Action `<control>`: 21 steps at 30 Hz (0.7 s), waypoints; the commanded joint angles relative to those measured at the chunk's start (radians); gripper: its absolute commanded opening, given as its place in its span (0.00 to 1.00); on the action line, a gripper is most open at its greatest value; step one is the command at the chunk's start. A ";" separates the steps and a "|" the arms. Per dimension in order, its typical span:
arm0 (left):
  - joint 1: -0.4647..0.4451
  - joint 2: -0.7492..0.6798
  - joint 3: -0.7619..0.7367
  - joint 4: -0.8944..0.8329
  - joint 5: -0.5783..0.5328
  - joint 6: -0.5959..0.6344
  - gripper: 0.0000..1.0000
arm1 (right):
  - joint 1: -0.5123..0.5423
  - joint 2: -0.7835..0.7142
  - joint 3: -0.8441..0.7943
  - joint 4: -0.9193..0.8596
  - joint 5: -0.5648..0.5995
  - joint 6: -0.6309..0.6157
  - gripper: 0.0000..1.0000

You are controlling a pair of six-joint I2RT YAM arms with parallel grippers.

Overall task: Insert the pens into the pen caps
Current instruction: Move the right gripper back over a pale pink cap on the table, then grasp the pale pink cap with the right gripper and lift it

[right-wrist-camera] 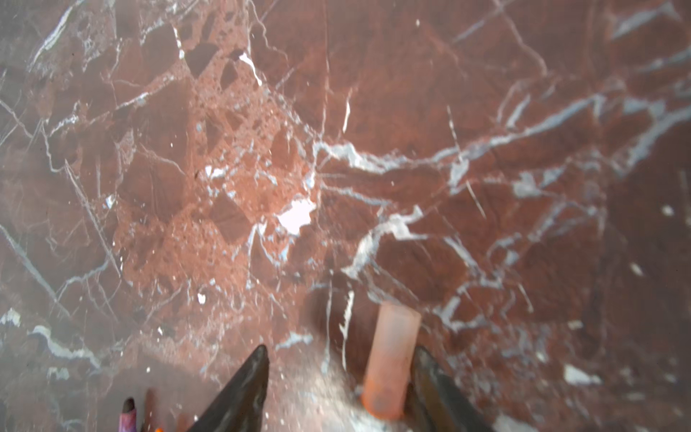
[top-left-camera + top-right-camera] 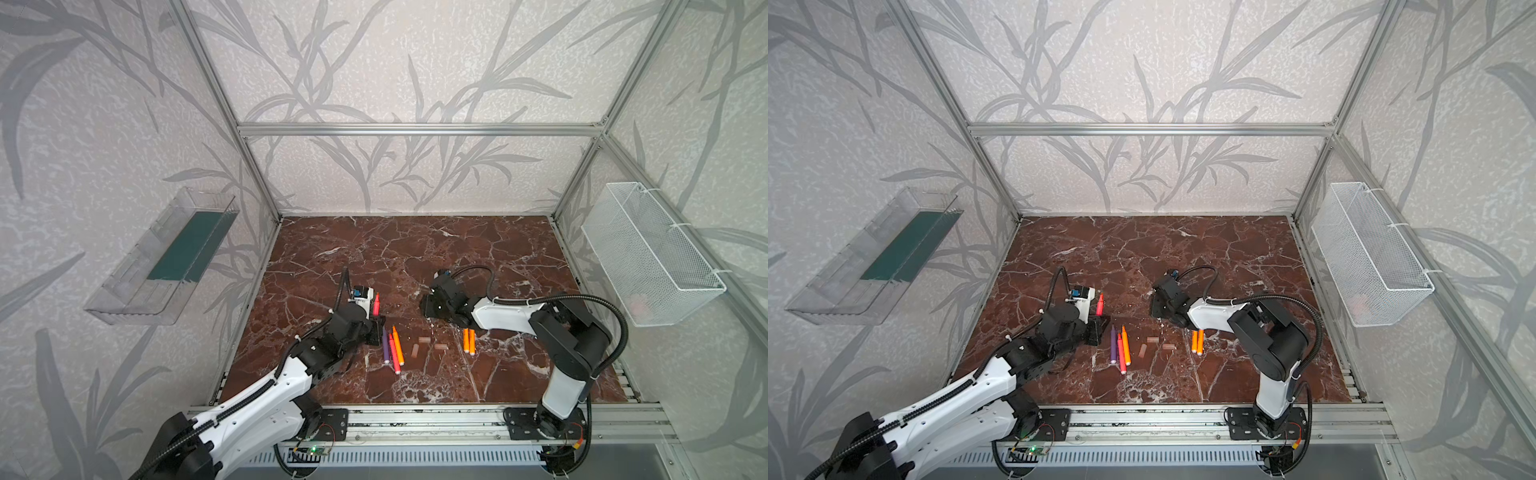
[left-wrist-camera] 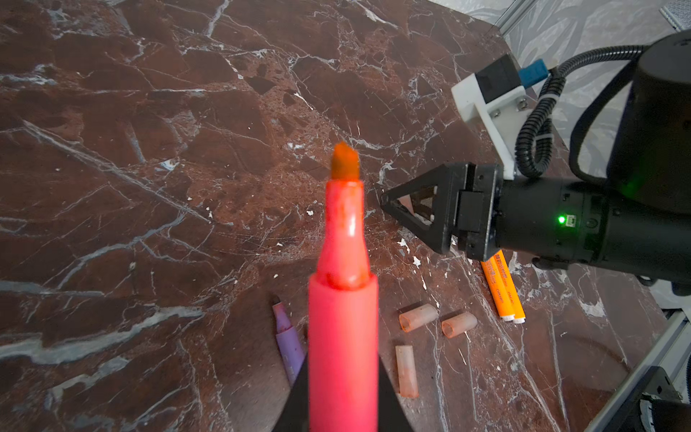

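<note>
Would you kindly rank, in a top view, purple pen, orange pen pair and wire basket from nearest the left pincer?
1. purple pen, just beside the left pincer.
2. orange pen pair, right of centre.
3. wire basket, right wall.

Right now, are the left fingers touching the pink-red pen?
Touching. Left wrist view: the pink-red pen sits pinched between the fingers of the left gripper, both flush against its barrel.

A bench (image 2: 415, 257) veined white on red-brown is seen, with orange pens (image 2: 468, 340), pink-red pen (image 3: 342, 336), purple pen (image 2: 385, 347) (caps (image 3: 418, 317) beige-pink).
</note>
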 commanded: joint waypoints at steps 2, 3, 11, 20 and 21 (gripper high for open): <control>0.006 -0.011 -0.013 -0.005 -0.012 0.005 0.00 | -0.006 0.069 0.055 -0.119 0.031 -0.020 0.58; 0.007 -0.011 -0.014 -0.004 -0.011 0.006 0.00 | -0.007 0.076 0.065 -0.131 0.039 -0.021 0.57; 0.008 -0.030 -0.020 -0.010 -0.013 0.008 0.00 | -0.004 0.092 0.119 -0.243 0.126 -0.054 0.51; 0.011 -0.029 -0.020 -0.009 -0.016 0.010 0.00 | 0.041 0.156 0.231 -0.407 0.235 -0.089 0.42; 0.010 -0.029 -0.020 -0.006 -0.013 0.007 0.00 | 0.043 0.162 0.240 -0.417 0.243 -0.091 0.41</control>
